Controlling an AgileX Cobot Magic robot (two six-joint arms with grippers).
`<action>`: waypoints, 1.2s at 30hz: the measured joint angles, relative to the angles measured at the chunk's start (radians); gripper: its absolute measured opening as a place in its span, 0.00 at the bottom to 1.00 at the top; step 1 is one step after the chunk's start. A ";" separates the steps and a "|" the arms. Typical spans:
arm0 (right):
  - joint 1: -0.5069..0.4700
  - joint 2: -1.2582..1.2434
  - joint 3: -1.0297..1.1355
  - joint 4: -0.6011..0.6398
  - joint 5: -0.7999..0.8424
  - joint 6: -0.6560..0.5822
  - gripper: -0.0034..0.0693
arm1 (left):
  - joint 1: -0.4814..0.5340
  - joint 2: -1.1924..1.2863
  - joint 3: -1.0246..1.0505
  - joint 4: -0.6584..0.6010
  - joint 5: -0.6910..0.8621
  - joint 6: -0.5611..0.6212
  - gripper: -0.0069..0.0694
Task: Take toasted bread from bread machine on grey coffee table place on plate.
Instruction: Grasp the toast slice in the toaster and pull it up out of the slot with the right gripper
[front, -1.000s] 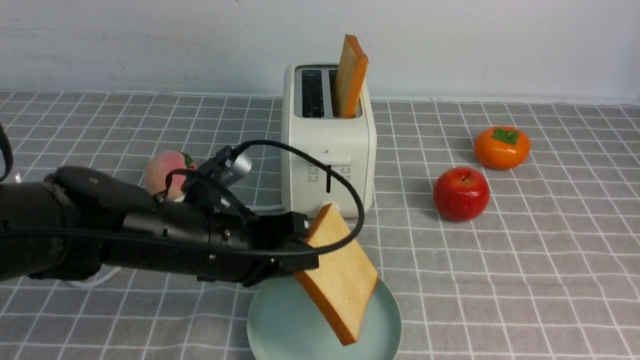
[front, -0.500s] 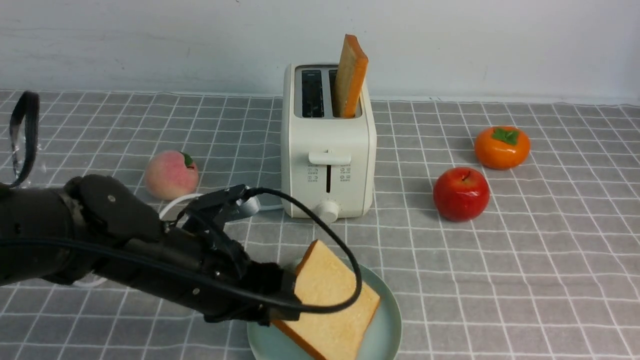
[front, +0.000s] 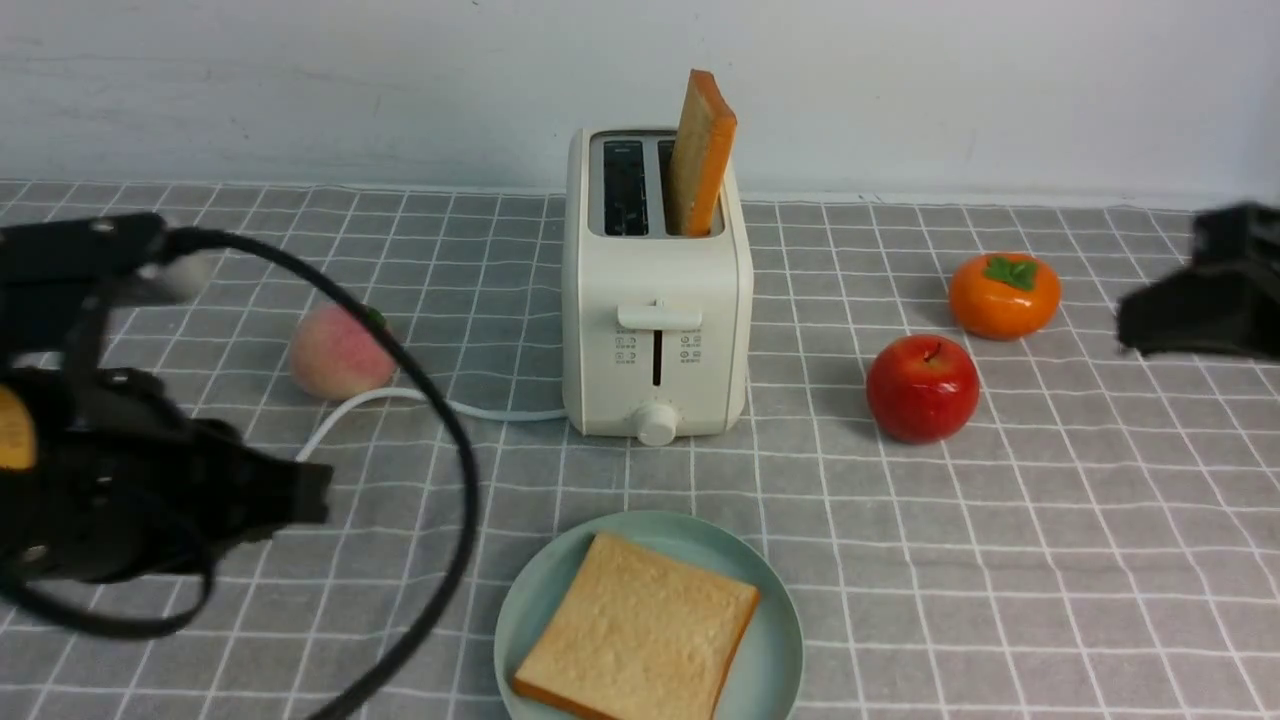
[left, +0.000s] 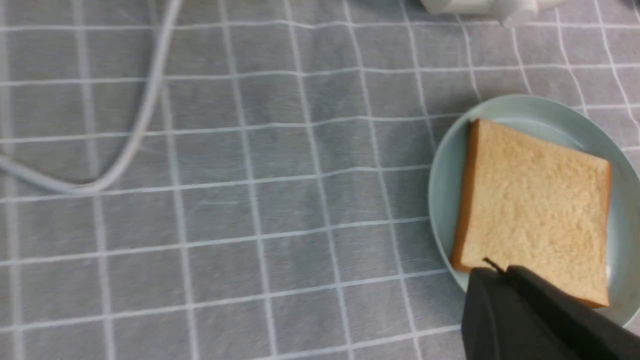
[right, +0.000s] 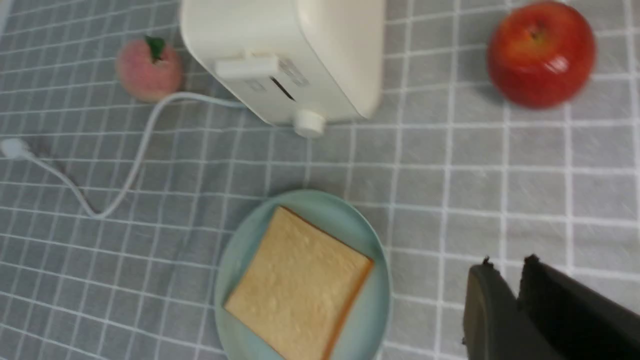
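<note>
bright, even light | soft shadows — glare on the apple (front: 922, 388) | gripper (front: 1130, 325) at right blurred

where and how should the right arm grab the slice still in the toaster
Probably best by the upper part of the slice, which stands well clear of the toaster. I'd come from above, one finger against each broad face: it is upright, leaning slightly right, with its lower end in the right-hand slot.

Matte-black arms, looping black cable (front: 455, 430)
</note>
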 joint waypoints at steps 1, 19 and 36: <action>0.011 0.030 -0.015 0.003 -0.008 -0.001 0.22 | 0.000 -0.034 0.000 0.027 0.024 -0.019 0.07; 0.176 0.890 -0.924 0.001 -0.104 -0.012 0.81 | 0.000 -0.623 0.137 0.056 0.313 -0.139 0.07; 0.176 0.870 -1.182 -0.110 0.066 -0.012 0.21 | 0.000 -0.640 0.138 0.045 0.327 -0.142 0.07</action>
